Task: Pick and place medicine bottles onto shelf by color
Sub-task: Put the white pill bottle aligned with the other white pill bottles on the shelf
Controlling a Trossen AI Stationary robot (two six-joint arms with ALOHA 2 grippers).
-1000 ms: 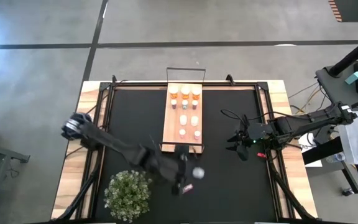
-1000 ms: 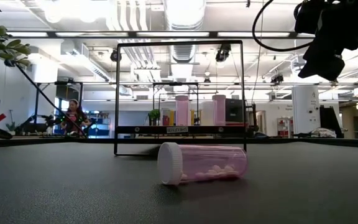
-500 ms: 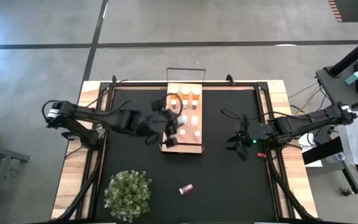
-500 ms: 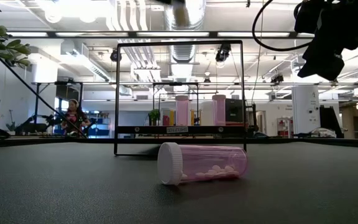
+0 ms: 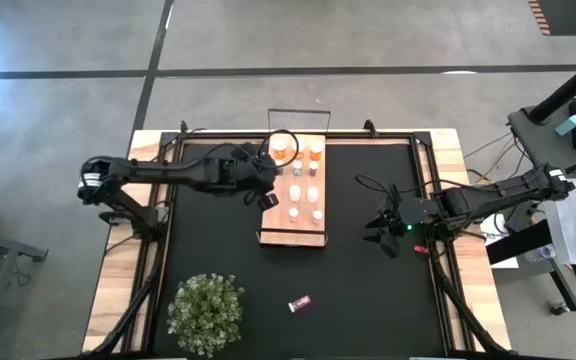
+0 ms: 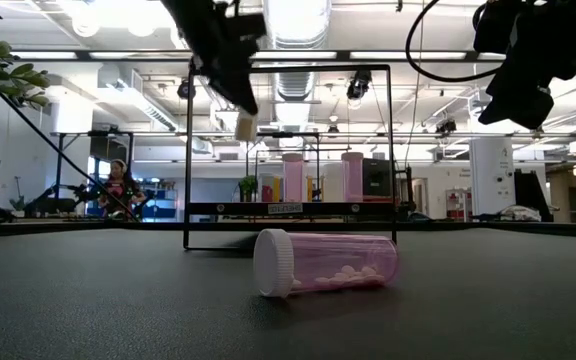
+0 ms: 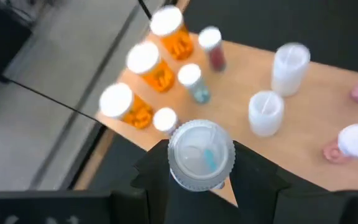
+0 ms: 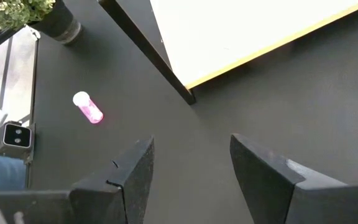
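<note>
The light wood shelf (image 5: 296,228) lies on the black mat (image 5: 218,250), far of centre, and carries several upright medicine bottles: orange ones (image 7: 161,73) at its far end and white ones (image 7: 265,113) in front of them. My left gripper (image 5: 268,192) hangs over the shelf's left edge, shut on a pale bottle (image 7: 201,155); the low view shows that bottle (image 6: 245,125) high above the mat. A pink bottle (image 5: 299,303) lies on its side on the mat near the front. My right gripper (image 8: 191,149) waits open above the mat, right of the shelf. My left gripper pinches the pale bottle between its two fingers (image 7: 157,168), one on each side of the body just behind its round end (image 7: 174,167). That end faces the wrist camera. The fingers slant down from the table's left. The bottle is lifted clear, above the shelf's left edge.
A bushy green plant (image 5: 206,310) in a pot stands at the mat's near left corner. A black wire rail (image 6: 288,150) rises at the shelf's near end. Bare mat lies between the shelf and the pink bottle (image 8: 87,107). A person stands in the room far behind.
My left gripper has swung from the mat's near part, beside the plant and the pink bottle, toward the far edge and now hangs over the shelf's left edge. It has turned on the way and kept the pale bottle in its hold. The pink bottle has stayed put.
</note>
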